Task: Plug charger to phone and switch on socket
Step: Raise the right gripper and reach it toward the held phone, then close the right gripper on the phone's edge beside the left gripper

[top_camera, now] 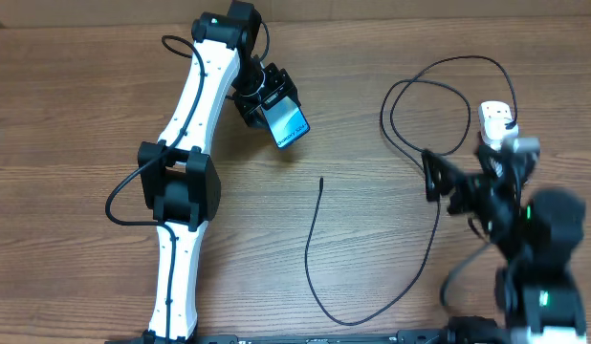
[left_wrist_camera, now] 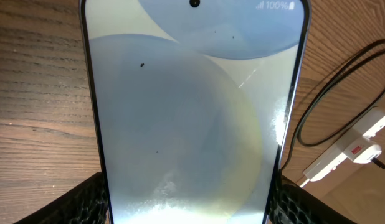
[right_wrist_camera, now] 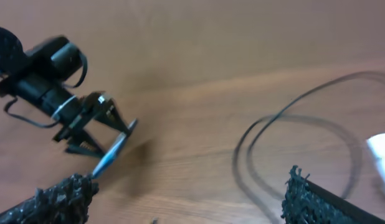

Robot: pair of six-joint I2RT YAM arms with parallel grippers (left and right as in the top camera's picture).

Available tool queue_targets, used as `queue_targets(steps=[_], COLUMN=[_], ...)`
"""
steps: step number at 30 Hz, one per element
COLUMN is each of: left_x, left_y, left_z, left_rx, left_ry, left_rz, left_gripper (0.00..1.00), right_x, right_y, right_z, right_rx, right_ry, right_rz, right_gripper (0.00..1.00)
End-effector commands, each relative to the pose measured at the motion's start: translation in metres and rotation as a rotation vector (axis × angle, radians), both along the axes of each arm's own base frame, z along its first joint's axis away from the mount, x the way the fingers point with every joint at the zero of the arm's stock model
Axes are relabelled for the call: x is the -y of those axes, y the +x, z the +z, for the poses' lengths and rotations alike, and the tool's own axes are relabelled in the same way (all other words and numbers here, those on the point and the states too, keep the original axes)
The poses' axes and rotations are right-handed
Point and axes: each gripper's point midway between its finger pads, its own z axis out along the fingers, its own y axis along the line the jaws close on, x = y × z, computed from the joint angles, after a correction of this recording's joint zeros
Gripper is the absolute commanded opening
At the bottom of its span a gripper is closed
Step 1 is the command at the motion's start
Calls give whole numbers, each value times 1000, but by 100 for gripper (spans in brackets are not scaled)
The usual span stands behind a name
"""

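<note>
My left gripper (top_camera: 269, 103) is shut on the phone (top_camera: 289, 123) and holds it above the table, its blue screen tilted. In the left wrist view the phone (left_wrist_camera: 192, 112) fills the frame between my fingers (left_wrist_camera: 192, 211). The charger cable (top_camera: 319, 287) lies loose on the table, its tip (top_camera: 320, 181) below the phone, and loops toward the back right. The white socket strip (top_camera: 496, 118) lies at the far right and also shows in the left wrist view (left_wrist_camera: 349, 151). My right gripper (top_camera: 431, 179) is open and empty above the cable loops (right_wrist_camera: 292, 124), left of the strip; in the right wrist view its fingers (right_wrist_camera: 186, 199) hold nothing.
The wooden table (top_camera: 76, 105) carries the scene. The left arm's white links (top_camera: 186, 182) stretch along the left side from the front edge. The right wrist view shows the left gripper with the phone (right_wrist_camera: 114, 149) edge-on.
</note>
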Motion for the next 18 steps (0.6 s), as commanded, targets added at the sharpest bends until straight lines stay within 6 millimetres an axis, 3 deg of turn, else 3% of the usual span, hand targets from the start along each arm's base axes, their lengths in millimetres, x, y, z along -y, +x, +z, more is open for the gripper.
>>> queue_targets(steps=[1, 7, 12, 18], left_x=[9, 10, 10, 11], left_y=[2, 2, 2, 1], left_z=[12, 12, 12, 13], left_rx=[29, 19, 15, 2], left_ry=[-42, -44, -44, -50], left_rz=[-22, -5, 1, 20], left_gripper=[4, 4, 4, 4], right_x=[-27, -69, -71, -69], right_y=[18, 46, 70, 86], right_z=[6, -7, -50, -91], right_rx=[-74, -168, -410, -519], right_ry=[123, 359, 585, 631], right_rz=[143, 423, 348, 294], right_gripper=[100, 100, 100, 100])
